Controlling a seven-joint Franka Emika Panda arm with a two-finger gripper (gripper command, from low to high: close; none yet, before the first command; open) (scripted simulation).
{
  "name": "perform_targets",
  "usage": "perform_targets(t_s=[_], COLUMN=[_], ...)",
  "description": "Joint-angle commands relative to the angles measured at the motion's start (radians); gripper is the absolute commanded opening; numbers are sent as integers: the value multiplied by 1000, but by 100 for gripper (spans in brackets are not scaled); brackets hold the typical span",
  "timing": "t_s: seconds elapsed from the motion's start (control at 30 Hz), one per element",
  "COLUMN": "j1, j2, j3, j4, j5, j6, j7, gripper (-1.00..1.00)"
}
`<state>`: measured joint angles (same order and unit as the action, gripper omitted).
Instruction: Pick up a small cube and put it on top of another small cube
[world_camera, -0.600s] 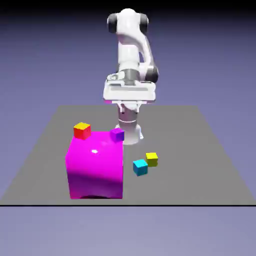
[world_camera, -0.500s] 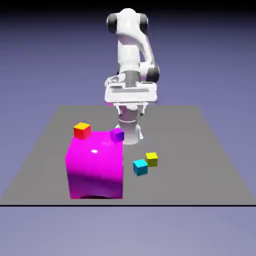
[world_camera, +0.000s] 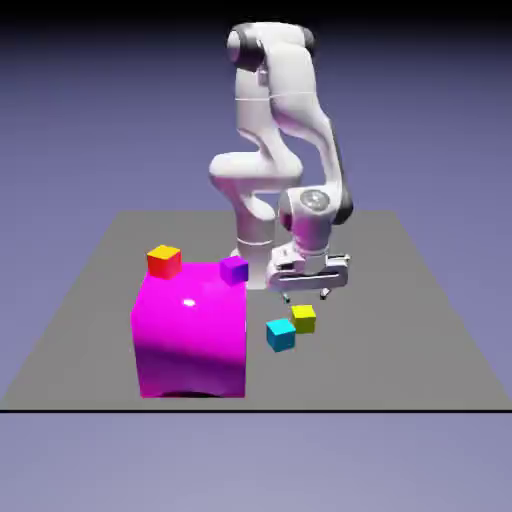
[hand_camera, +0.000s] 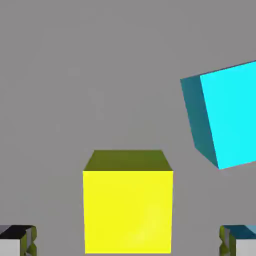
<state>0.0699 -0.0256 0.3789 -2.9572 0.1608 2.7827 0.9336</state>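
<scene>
Gripper (world_camera: 306, 296) above the yellow cube (world_camera: 303, 320), jaws apart, nothing between them. Cube sits on the grey table (world_camera: 400, 350), just beside the cyan cube (world_camera: 281, 335), square to the fingers in the hand view. Step in hand, as I judge it: the descent to grasp. Best lowered straight, wrist angle unchanged, cube centred between fingertips; close only once they flank its sides, minding the cyan neighbour.

Plain blue-violet backdrop, black band on top, grey tabletop (world_camera: 400, 350)

Cyan cube (world_camera: 281, 335) close beside the yellow cube (world_camera: 303, 320), an obstacle
</scene>
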Motion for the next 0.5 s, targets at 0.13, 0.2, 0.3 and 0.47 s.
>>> perform_targets(t_s=[0.13,0.2,0.3,0.47], j1=[100,122,103,8], j2=[181,223,186,5], j3=[-137,-169,-141,-4], j4=[12,14,12,0], j5=[-144,-177,-148,-4], j6=[165,203,170,5], j7=[97,119,99,3], gripper=[0,0,-100,-100])
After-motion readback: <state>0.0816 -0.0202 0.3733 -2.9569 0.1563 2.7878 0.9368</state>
